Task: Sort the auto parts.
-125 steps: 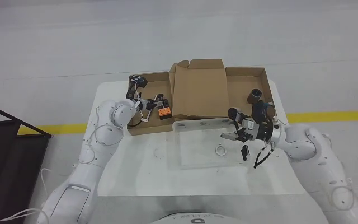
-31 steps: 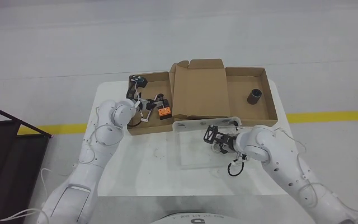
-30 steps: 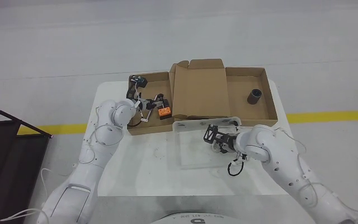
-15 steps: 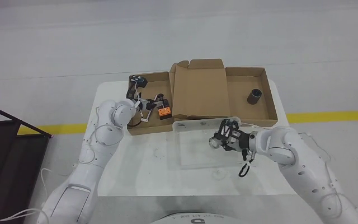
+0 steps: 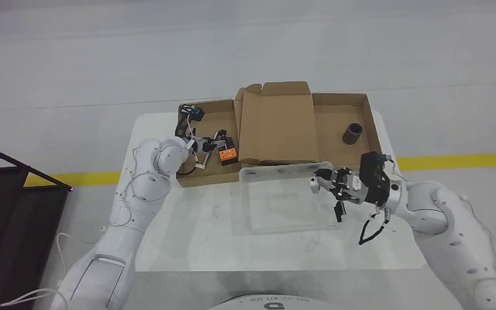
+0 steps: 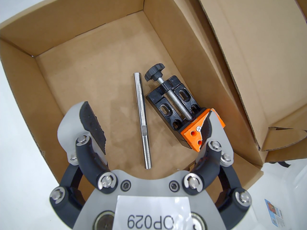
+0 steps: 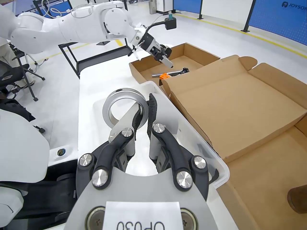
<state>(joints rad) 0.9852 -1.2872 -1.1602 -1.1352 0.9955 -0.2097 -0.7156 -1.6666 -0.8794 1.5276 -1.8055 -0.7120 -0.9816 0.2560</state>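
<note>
Right gripper has shifted from the middle of the clear tray to its right end, fingers clenched on the metal ring held above it. Left gripper is unchanged: fingers released, hanging over the steel rod and vise in the left compartment of the cardboard box.
</note>
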